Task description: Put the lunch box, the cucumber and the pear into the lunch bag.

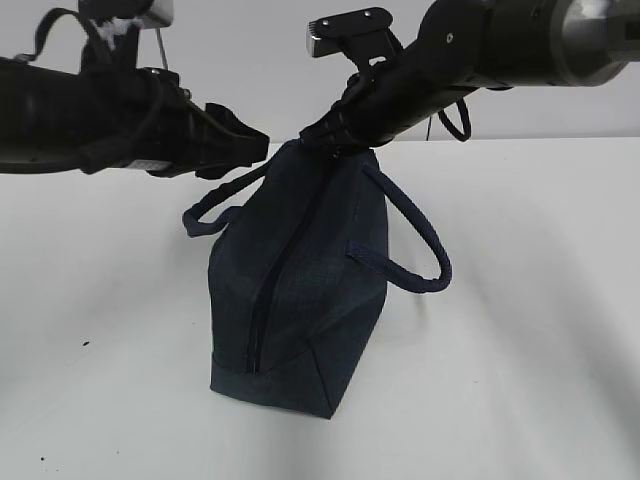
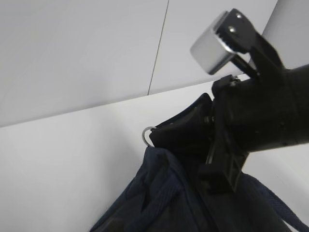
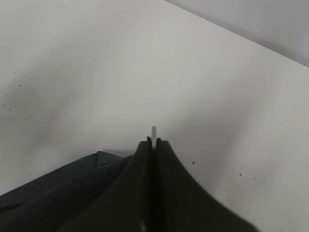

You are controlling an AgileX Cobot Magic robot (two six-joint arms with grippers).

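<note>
White counter [image 1: 520,350] and a pale wall [image 1: 250,60] are all that lies behind my 2 arms. My right fingers [image 3: 161,151] are clenched tight, the 2 tips pressed flat together, with a thin sliver of the metal ring [image 3: 153,130] standing up between them. From my left wrist, that ring [image 2: 146,134] shows as a small silver loop poking out at the very tip of the right fingers [image 2: 166,135], just above the top corner of the bag [image 2: 164,193]. So my right side is grasping the ring at the bag's upper end.

My left fingers [image 1: 245,145] hover just left of that same top corner, near the bag but apart from it as far as I can see. I cannot tell whether they are released or clenched; my own left wrist view does not show them.

Below both, the bag [image 1: 300,290] stands upright on the counter near the middle, dark navy, narrow at the top and wide at the base. Its zipper [image 1: 262,310] runs from the top end down the face turned to the outside camera, and it looks closed along that length. 1 handle [image 1: 425,250] loops out to the right, and the other handle [image 1: 205,212] droops to the left under my left arm. Past my right fingertips, only bare counter with a few dark specks shows, and a corner of the bag [image 3: 58,193] at lower left.
</note>
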